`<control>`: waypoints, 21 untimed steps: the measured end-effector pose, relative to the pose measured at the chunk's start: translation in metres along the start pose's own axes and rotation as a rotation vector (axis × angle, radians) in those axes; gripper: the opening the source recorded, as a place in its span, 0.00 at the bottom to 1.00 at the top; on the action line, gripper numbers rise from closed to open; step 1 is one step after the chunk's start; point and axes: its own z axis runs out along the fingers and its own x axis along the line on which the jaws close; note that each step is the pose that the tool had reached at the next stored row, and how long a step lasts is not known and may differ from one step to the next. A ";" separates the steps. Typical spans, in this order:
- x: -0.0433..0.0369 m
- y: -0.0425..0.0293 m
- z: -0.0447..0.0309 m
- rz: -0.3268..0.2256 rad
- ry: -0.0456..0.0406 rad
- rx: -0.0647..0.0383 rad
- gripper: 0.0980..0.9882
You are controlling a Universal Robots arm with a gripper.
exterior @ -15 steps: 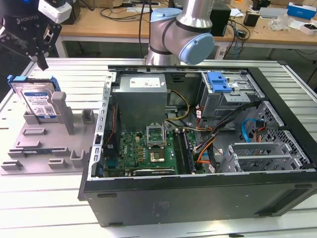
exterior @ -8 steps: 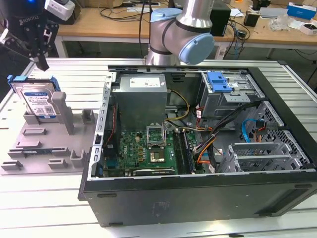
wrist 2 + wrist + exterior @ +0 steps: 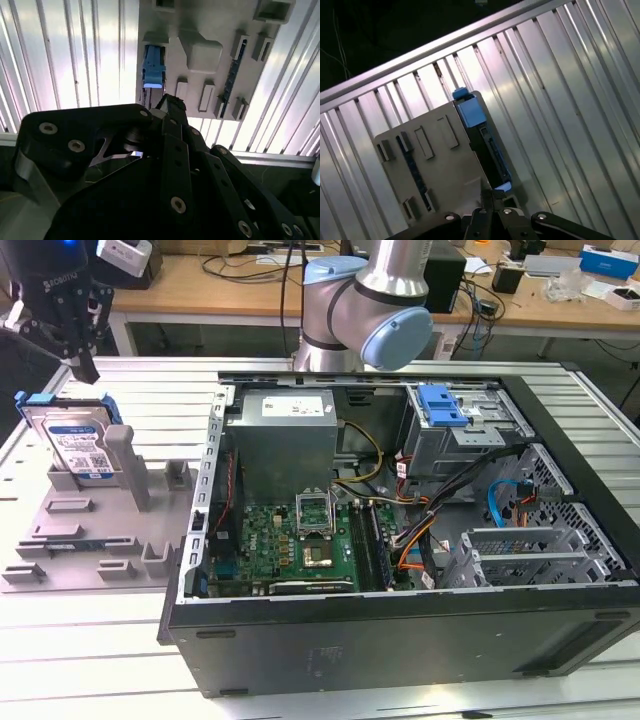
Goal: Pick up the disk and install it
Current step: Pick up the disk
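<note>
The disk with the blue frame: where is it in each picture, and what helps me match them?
Exterior view: the disk stands on edge on the grey holder tray, at the exterior view's left.
Second wrist view: disk edge-on, at the tray's edge.
First wrist view: disk edge-on, along the tray's edge.
Shared landmark: the grey tray.

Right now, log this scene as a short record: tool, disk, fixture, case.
tool: shut, holding nothing, over the disk, apart from it
disk: stands on edge in the grey fixture, not installed
grey fixture: on the ribbed table, to the exterior view's left of the case
case: open, motherboard exposed
</note>
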 end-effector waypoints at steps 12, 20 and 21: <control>-0.0001 -0.0001 0.0031 -0.262 0.0086 0.011 0.22; -0.0089 0.0053 0.0042 -0.360 0.0178 0.017 0.43; -0.0107 0.0066 0.0043 -0.359 0.0178 0.017 0.43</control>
